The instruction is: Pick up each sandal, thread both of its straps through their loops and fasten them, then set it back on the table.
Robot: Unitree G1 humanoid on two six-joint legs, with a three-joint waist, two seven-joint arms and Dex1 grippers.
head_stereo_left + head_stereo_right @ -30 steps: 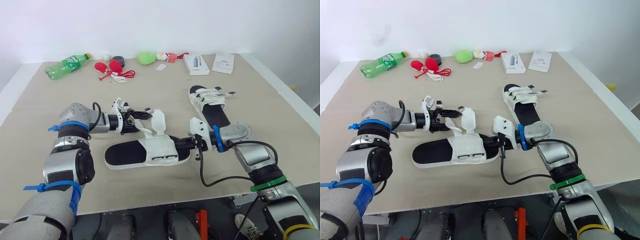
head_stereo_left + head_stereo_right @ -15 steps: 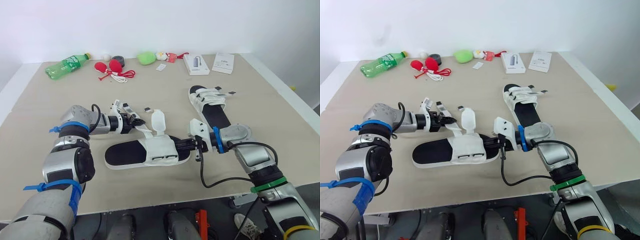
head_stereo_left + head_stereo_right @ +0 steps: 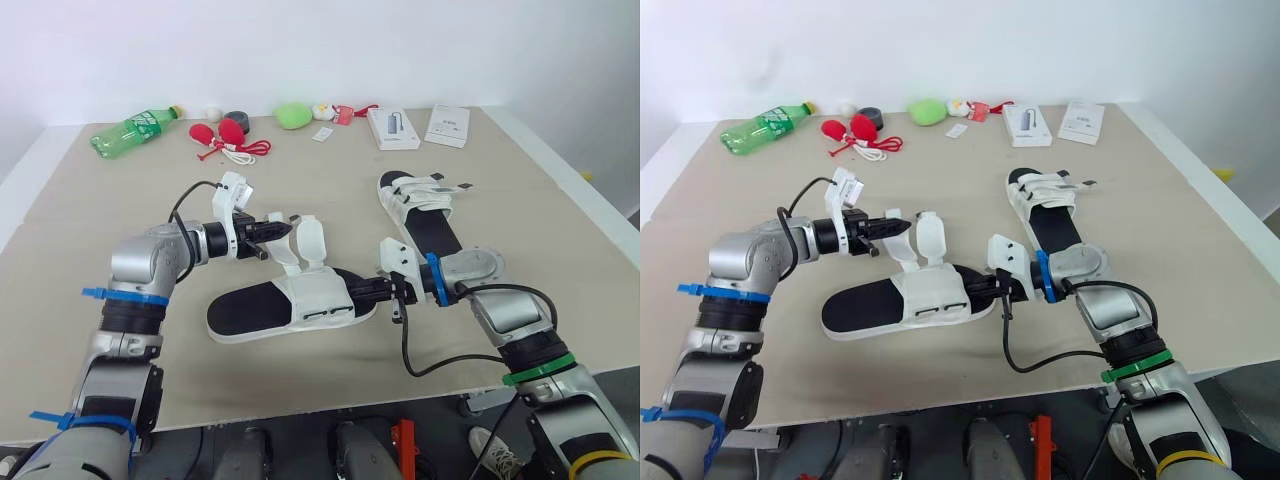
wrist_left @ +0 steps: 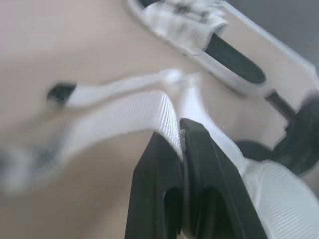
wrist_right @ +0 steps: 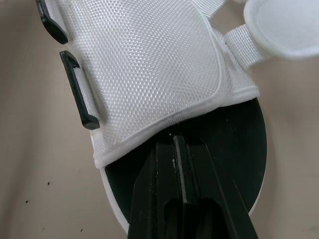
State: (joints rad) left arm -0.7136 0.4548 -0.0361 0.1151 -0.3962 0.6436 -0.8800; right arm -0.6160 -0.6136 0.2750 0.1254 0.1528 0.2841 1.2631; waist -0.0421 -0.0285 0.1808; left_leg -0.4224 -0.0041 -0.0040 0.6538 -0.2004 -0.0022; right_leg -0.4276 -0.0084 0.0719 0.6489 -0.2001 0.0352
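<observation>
Sandal (image 3: 315,298), white upper on a black sole, lies lengthwise left to right at the near centre of the table (image 3: 90,260), black footbed up. Two black loops (image 5: 79,92) sit on the side of its mesh upper, nothing threaded through them. White webbing strap (image 4: 124,117) runs from the sandal's far side up to the left gripper (image 3: 278,230), lifted off the table. Left fingers (image 4: 199,164) are together, clamped on that strap. A black-tipped strap (image 4: 107,90) lies just beyond it, loose, and a white padded flap (image 3: 308,238) stands up just right of the left gripper. Right gripper (image 3: 362,291) is at the sandal's right end; its fingers (image 5: 199,199) are pressed together, tips on the black footbed just past the edge of the mesh upper; can't tell if they pinch anything. Second sandal (image 3: 425,215) lies on the table to the right and farther back, just beyond the right arm, white straps across its far end, apart from both grippers. Along the far edge, well apart from the sandals: green bottle (image 3: 133,130) on its side at far left, red items with a white cord (image 3: 225,138), black roll (image 3: 237,120), green lump (image 3: 292,116), two white boxes (image 3: 392,128) at far right
</observation>
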